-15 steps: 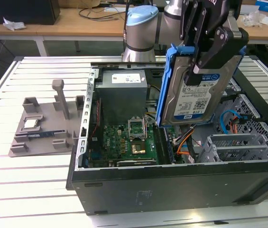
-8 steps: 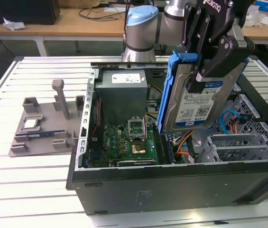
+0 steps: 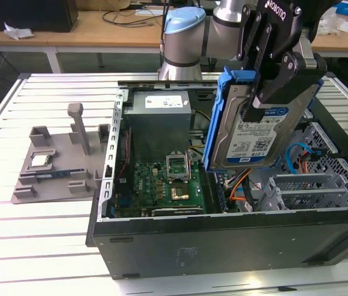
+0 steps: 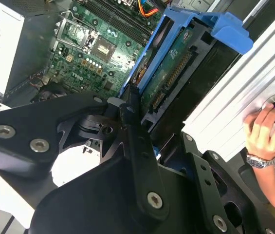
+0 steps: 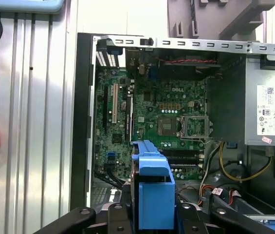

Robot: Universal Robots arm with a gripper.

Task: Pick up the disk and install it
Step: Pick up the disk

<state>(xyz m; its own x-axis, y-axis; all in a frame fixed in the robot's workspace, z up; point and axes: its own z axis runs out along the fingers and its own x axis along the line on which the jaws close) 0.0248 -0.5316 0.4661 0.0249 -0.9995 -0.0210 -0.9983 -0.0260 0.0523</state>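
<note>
Disk (image 3: 250, 145) in its blue carrier, clamped between the jaws of the gripper (image 3: 255, 106), hanging tilted on edge in the air above the open computer case (image 3: 223, 240), on the exterior view's right, near the metal cage (image 3: 312, 188). Pick-up done, install not yet: it calls for squaring the carrier to the cage. Case sits mid table (image 3: 38, 246).

The disk (image 3: 250, 145) seems glossy metal edged in plastic.

Slatted silver metal desk (image 3: 38, 246), brightly lit, in the foreground. Light wooden desk on white legs (image 3: 100, 34) behind it, bearing a black box (image 3: 29, 13) and crumpled white paper (image 3: 15, 31). Dark floor (image 3: 75, 61) beneath.
</note>
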